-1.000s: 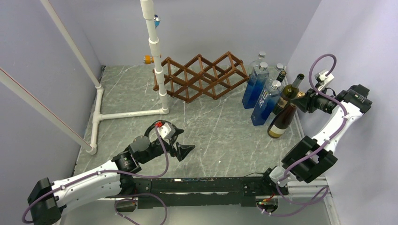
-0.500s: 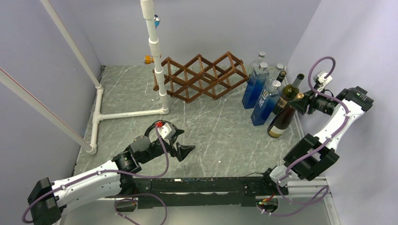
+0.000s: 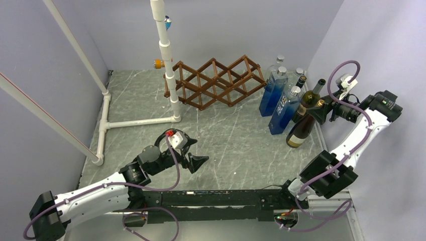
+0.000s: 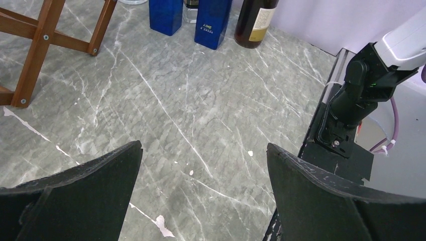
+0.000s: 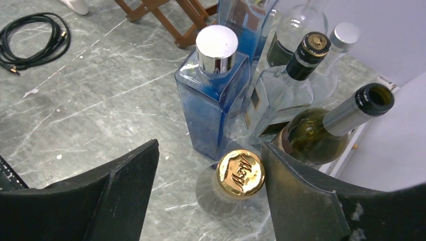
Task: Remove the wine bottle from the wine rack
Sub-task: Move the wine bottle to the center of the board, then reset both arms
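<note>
Over lilac-walled marbled table (image 3: 226, 135), left tool (image 4: 203, 150) apart, right tool (image 5: 210, 150) apart, maybe grazing cap (image 5: 240, 173)

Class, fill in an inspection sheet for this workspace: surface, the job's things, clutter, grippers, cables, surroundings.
Surface: grey marbled tabletop, white flecks.
Job's things: wine rack, no bottle seen in it; gold-capped wine bottle standing on the tabletop.
Clutter: blue bottles, clear bottles, open green bottle.
Grippers: left gripper open, empty; right gripper open, straddling the wine bottle's cap.
Cables: purple cables along both arms; black cable coiled on the tabletop.
Surroundings: lilac walls, white pipe frame.
</note>
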You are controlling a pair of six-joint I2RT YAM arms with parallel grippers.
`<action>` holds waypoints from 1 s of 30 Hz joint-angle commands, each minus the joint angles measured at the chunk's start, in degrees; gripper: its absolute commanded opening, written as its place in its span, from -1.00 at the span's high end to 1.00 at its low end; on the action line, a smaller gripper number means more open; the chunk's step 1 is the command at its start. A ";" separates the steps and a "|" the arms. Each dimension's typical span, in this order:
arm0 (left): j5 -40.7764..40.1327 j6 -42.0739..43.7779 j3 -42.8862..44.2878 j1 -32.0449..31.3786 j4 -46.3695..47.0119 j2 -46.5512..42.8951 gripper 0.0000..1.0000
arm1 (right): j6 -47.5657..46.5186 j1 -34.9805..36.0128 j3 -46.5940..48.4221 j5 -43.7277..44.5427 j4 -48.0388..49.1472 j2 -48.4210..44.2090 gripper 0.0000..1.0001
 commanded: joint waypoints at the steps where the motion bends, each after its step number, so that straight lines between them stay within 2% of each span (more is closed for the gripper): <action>1: 1.19 -0.48 3.40 0.11 0.22 -0.85 -0.99 | 1.32 0.09 4.13 -1.56 -0.29 -2.61 -0.56; 7: 0.76 0.86 5.73 0.07 -1.68 -0.48 -0.99 | 4.46 0.54 8.30 -1.77 -0.10 -3.65 -0.69; 13: -1.24 2.12 9.73 0.41 -6.04 0.06 -0.99 | 14.87 4.14 11.15 -0.84 5.77 -5.82 -0.84; 18: -3.04 1.99 12.54 2.40 -9.80 -0.31 -0.99 | 28.80 16.04 8.16 5.88 17.34 -9.98 -0.90; 22: -3.07 0.43 13.71 6.76 -12.38 -1.96 -0.99 | 38.84 24.46 4.08 9.61 26.44 -13.72 -0.99; 29: -3.05 -2.46 15.41 12.75 -18.23 -4.86 -0.99 | 45.96 40.47 0.77 17.15 29.52 -14.80 -0.99; 30: -5.02 -3.05 15.65 13.12 -20.07 -5.38 -0.99 | 47.16 42.80 -0.84 18.73 30.93 -15.29 -0.99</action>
